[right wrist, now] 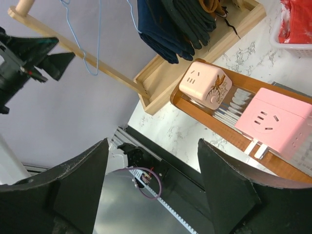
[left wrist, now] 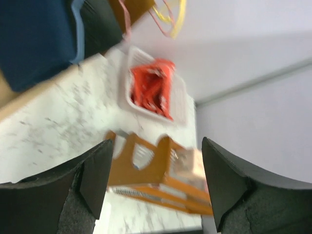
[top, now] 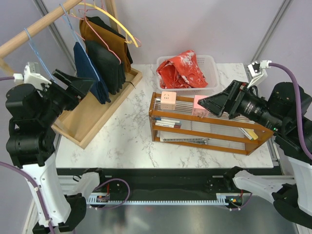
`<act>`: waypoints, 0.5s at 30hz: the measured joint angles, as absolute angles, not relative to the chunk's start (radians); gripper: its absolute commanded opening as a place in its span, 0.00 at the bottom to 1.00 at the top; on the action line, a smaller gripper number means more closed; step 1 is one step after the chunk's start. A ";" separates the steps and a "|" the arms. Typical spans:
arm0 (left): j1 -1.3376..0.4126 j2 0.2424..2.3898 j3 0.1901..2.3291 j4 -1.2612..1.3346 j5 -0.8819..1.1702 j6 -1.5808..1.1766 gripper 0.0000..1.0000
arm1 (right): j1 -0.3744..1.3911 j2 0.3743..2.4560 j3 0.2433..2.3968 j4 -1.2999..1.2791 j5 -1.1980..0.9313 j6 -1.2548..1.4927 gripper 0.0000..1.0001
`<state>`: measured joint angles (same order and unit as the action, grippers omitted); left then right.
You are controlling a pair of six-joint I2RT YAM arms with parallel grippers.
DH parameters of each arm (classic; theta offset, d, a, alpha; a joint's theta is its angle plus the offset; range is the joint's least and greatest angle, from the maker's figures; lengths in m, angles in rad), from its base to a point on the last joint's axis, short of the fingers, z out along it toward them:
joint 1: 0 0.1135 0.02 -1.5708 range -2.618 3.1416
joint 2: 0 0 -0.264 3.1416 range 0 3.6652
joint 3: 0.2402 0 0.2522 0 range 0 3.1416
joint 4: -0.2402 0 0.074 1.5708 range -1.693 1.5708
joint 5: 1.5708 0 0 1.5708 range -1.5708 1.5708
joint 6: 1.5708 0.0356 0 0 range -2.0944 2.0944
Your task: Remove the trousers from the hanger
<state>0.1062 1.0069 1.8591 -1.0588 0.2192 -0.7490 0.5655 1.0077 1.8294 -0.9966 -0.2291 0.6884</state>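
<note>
Both grippers, left (left wrist: pixel 156 146) and right (right wrist: pixel 153 146), stood with jaws wide and nothing between them. The trousers (top: pixel 183 69) lay bunched in the basket (top: pixel 210 61), far ahead of my left jaws and just off to one side of the right ones. The hanger (right wrist: pixel 99 29) hung bare on the rod (top: pixel 34 31), close by the left jaws and well apart from the right.

I judged the removal itself done, with only the pull-back to rest left. That called for keeping the left jaws off the hanger wire and the navy trousers (top: pixel 87 68) beside them.

Apart from the trousers I saw nothing in the basket. The shelf (top: pixel 204 131) under my right jaws carried two pink cubes (right wrist: pixel 204 83) on top and flat items below that I could not identify.
</note>
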 measured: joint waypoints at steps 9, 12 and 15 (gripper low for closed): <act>0.106 0.799 1.543 -0.794 0.666 -0.858 0.76 | 0.566 0.834 1.602 -0.927 -0.157 0.779 0.81; 0.106 0.702 1.393 -0.653 0.785 -0.950 0.77 | 0.566 0.772 1.508 -0.892 -0.143 0.829 0.83; 0.106 0.635 1.293 -0.542 0.886 -1.034 0.78 | 0.566 0.733 1.449 -0.875 -0.124 0.877 0.85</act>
<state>0.1062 0.6346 1.2930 -0.5423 0.8860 -1.0340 0.5659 0.7330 1.4494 -0.8745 -0.1242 0.8768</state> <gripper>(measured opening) 0.767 0.826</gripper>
